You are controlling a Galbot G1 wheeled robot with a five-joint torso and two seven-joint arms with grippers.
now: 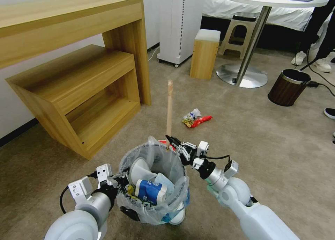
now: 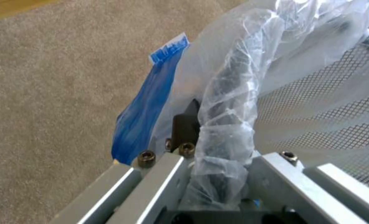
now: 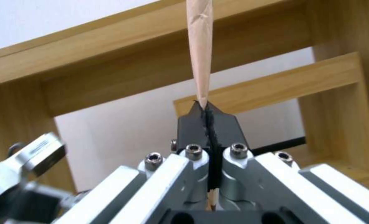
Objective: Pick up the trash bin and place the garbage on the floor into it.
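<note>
While left gripper (image 1: 117, 184) grips one trash bin (image 1: 153, 187), right gripper (image 1: 171, 141) pinching one long tan wrapper

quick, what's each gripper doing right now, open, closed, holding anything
Left gripper: shut on the trash bin rim.
Right gripper: shut on the long tan wrapper, above the bin.

Both arms forward, jaws clamped.

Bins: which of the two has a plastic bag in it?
The trash bin held by the left gripper, full of litter. The brown wood-grain bin by the round table has none.
</note>
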